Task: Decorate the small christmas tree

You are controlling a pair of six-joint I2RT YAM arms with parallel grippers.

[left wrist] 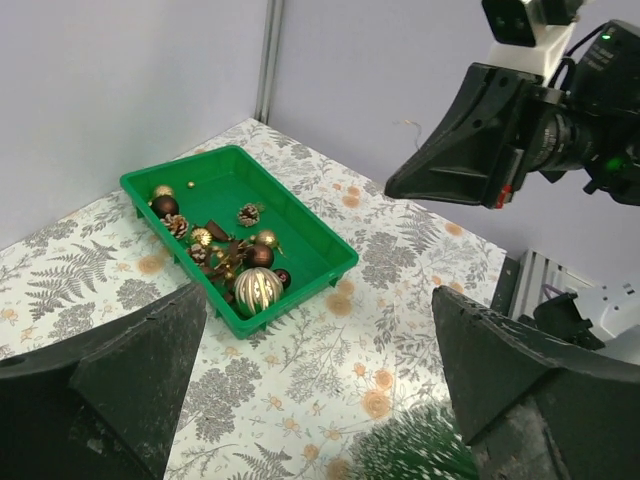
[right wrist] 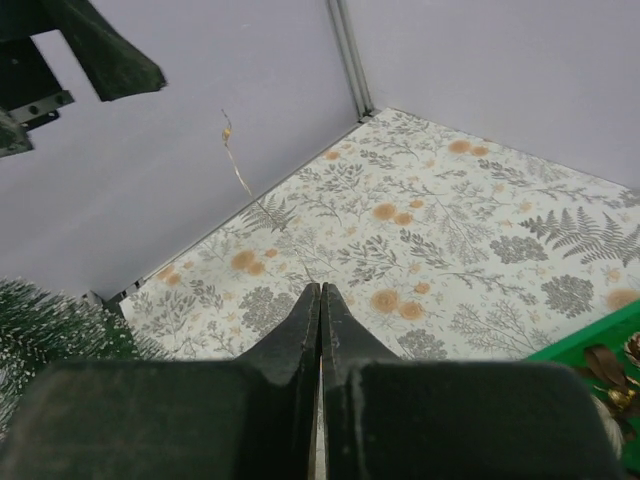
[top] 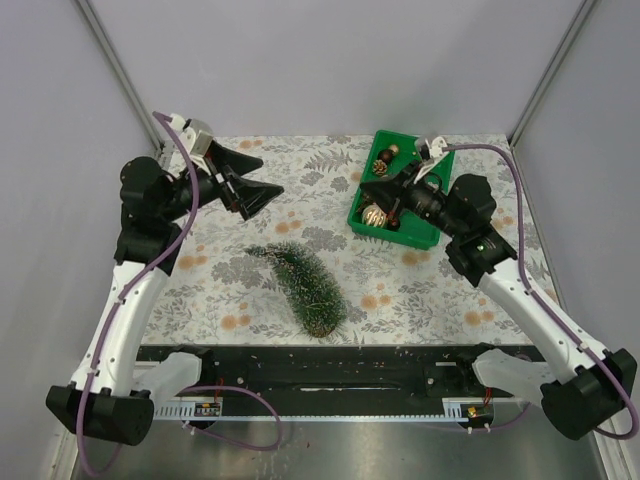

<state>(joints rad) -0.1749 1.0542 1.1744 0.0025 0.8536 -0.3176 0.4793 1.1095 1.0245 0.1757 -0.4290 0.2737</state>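
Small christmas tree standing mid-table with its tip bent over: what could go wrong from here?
1. The small christmas tree stands upright with its tip bent over; ornaments placed there would likely slide off, and straightening it with the open left end effector could topple the tree.
2. The right end effector is shut near the green bin; lowered like that, it would shove the clustered ornaments, not grasp one.

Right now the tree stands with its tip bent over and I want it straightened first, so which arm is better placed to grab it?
Left, probably. The left gripper is open over bare table close to the tree; the right gripper is shut and sits at the green bin's edge.
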